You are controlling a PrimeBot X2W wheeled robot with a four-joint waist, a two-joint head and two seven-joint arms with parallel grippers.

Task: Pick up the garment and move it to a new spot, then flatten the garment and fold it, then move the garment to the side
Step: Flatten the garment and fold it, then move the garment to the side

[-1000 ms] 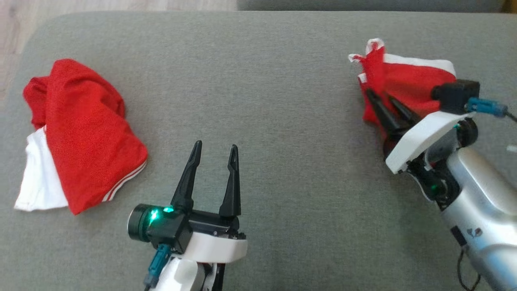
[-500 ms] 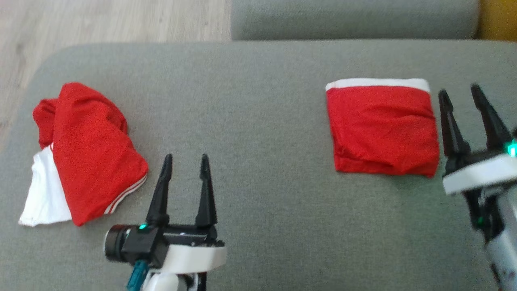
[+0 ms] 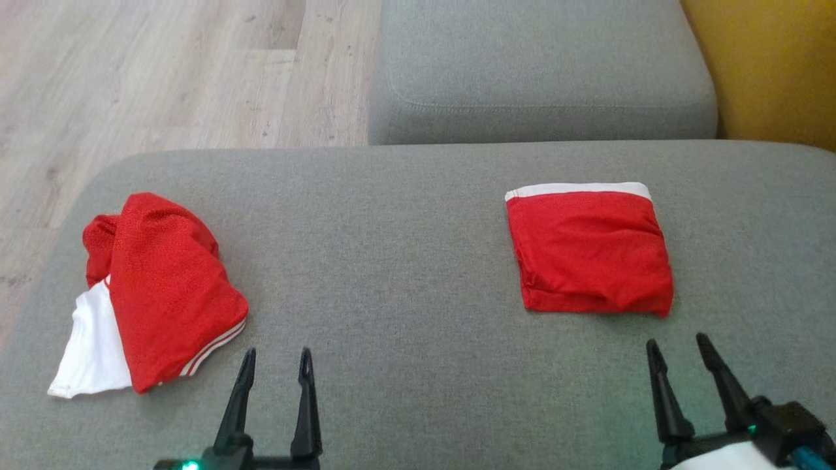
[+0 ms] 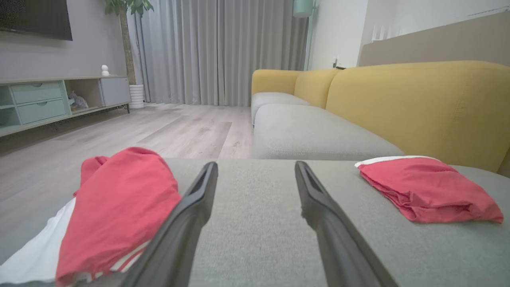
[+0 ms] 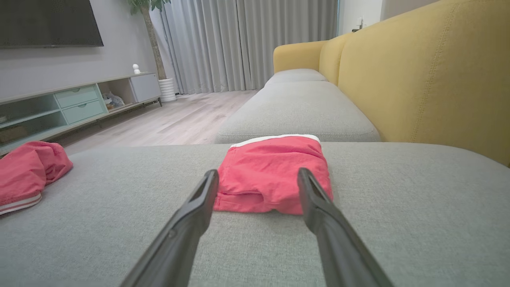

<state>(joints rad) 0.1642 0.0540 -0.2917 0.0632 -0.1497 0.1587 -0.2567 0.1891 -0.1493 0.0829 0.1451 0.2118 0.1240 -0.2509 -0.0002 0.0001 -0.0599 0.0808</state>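
garment (image 3: 588, 251) lies folded on cushion (image 3: 405, 274), left gripper (image 3: 277, 356) and right gripper (image 3: 676, 341) both wide.

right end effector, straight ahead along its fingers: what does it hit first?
Most likely the folded red garment: in the right wrist view its near edge lies ahead between the fingers of the open right end effector, bare grey cushion before it. Height is unclear; it might skim over.

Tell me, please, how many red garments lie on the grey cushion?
2: a folded red garment with a white edge at right, a crumpled red-and-white garment at left.
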